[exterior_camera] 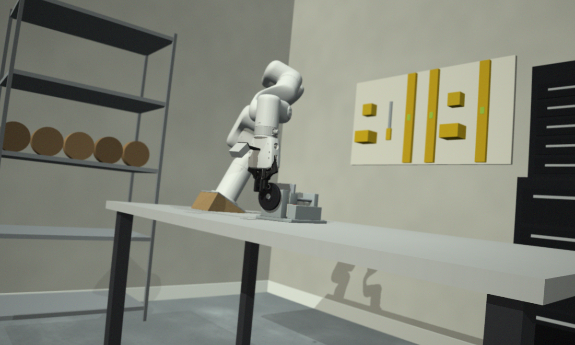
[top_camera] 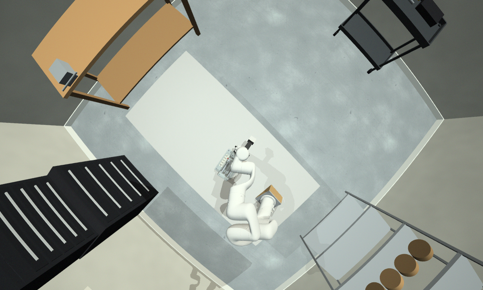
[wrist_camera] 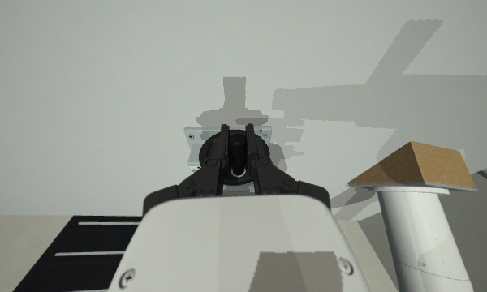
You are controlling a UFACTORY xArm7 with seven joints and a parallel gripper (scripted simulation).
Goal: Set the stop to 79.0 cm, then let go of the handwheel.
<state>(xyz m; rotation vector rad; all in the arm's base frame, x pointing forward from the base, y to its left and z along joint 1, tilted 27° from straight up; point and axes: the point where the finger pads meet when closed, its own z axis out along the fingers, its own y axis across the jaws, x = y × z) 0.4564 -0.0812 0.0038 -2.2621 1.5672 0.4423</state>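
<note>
My gripper [exterior_camera: 261,188] [wrist_camera: 237,135] points down and is shut on the black crank handle [wrist_camera: 238,151] of the handwheel. The black handwheel [exterior_camera: 274,201] [wrist_camera: 205,153] stands upright on the end of a grey stop fixture [top_camera: 224,162] [exterior_camera: 304,212], with the handle at its upper part. In the wrist view the handle is between the two fingers, in front of the wheel. The fixture has a light scale strip with a small red mark, seen in the top view, too small to read. The stop's exact position cannot be told. The arm hides the handwheel in the top view.
The fixture stands on the white table [top_camera: 185,97] [exterior_camera: 409,253]. The arm's wooden wedge base [top_camera: 276,193] [exterior_camera: 215,202] [wrist_camera: 446,166] is near it. A shelf rack with round wooden discs [exterior_camera: 78,145], a black drawer cabinet [top_camera: 106,187] and a wooden bench [top_camera: 88,39] stand around the table.
</note>
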